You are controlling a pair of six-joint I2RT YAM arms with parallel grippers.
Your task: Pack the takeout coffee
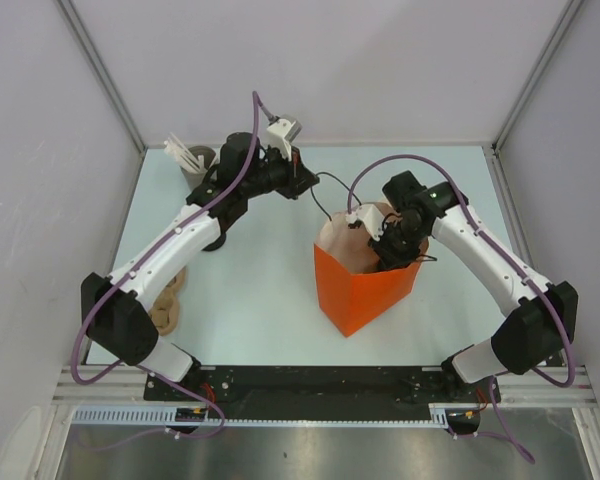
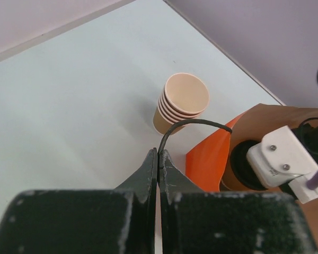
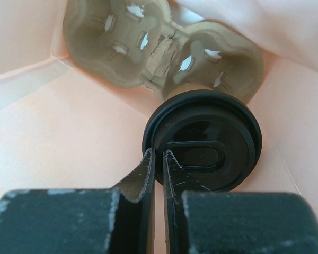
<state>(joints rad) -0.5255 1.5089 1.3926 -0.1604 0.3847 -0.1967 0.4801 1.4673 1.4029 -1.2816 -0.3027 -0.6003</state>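
The takeout coffee point(image 3: 206, 137) stands inside the orange paper bag point(image 1: 365, 290). Its round black lid shows, with a bit of the tan cup below it. My right gripper point(image 3: 158, 153) reaches down into the bag point(image 1: 382, 250) and is shut on the lid's left rim. In the left wrist view the lid is a dark round shape point(image 2: 243, 161) inside the bag's mouth point(image 2: 206, 156). My left gripper point(image 2: 159, 153) is shut on the bag's thin black cord handle point(image 2: 193, 123), holding it up at the bag's far left side point(image 1: 305, 185).
A pulp cup carrier point(image 3: 164, 47) lies on the bag's floor just beyond the lid. A stack of lidless tan cups point(image 2: 181, 103) stands on the white table past the bag. Tan round pieces point(image 1: 170, 300) lie under my left forearm. Grey walls close in three sides.
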